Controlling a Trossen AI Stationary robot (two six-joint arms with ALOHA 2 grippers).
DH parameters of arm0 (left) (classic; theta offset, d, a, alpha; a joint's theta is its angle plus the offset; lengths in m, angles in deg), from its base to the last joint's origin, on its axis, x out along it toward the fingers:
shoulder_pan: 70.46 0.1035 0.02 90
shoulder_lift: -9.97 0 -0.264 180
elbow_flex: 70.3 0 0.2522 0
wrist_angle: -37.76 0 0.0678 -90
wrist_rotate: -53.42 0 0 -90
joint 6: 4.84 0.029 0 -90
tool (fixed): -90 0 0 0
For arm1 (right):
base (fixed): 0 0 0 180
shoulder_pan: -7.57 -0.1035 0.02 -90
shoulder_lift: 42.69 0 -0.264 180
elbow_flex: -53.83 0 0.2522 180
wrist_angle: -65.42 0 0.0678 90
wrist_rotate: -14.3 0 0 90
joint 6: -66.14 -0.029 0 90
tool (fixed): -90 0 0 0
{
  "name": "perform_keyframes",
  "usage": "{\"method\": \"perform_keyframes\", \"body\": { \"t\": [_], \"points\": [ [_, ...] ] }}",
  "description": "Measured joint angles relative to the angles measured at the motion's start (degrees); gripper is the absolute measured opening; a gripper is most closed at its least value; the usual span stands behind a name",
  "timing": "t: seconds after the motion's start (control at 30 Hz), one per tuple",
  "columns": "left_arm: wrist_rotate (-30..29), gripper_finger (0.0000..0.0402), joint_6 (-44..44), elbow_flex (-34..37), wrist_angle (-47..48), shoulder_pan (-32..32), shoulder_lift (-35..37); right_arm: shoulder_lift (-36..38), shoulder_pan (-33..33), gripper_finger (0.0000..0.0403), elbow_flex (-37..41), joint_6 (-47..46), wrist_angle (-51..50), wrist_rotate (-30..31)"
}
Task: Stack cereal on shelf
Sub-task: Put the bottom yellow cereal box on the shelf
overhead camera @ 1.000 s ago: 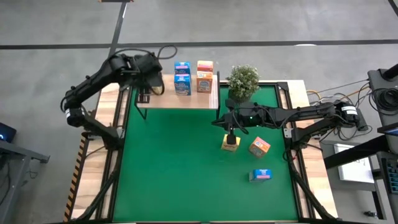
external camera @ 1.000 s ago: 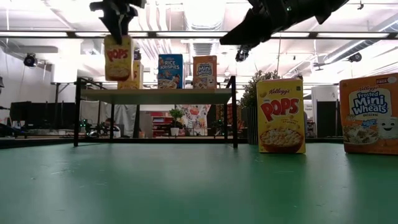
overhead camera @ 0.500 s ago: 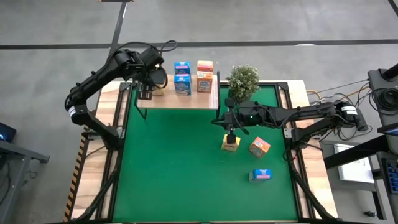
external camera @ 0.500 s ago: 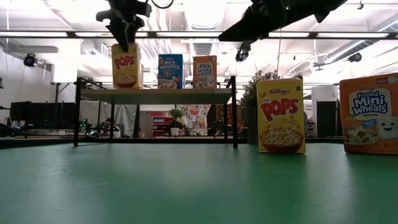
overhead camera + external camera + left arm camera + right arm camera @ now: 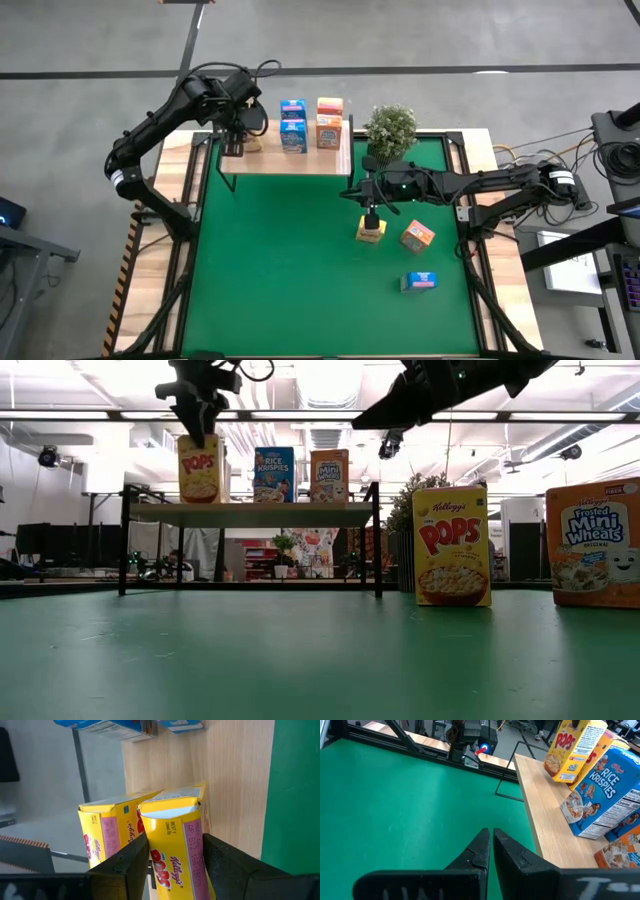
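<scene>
Over the shelf (image 5: pixel 290 160), we are seeing the left gripper (image 5: pixel 199 422) gripping a yellow cereal box (image 5: pixel 177 845); the right gripper (image 5: pixel 491 847), jaws closed empty, is hovering near another yellow box (image 5: pixel 370 229).

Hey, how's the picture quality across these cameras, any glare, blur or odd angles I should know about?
Low view: bright ceiling lights behind the shelf, arms dark against them, printed fronts still readable. Left wrist view: the left gripper sits close and soft around the sharp yellow box. Right wrist view: scene tilted. High view: even light, boxes small.
</scene>
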Motion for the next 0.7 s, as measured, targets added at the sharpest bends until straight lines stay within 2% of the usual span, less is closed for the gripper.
{"method": "perform_keyframes", "body": {
  "t": [0.7],
  "points": [
    [-0.8,0.0162,0.8,3.8,-1.3,0.0,0.3,0.0,0.0,0.0012,0.0,-0.4,-0.1,0.0]
  ]
}}
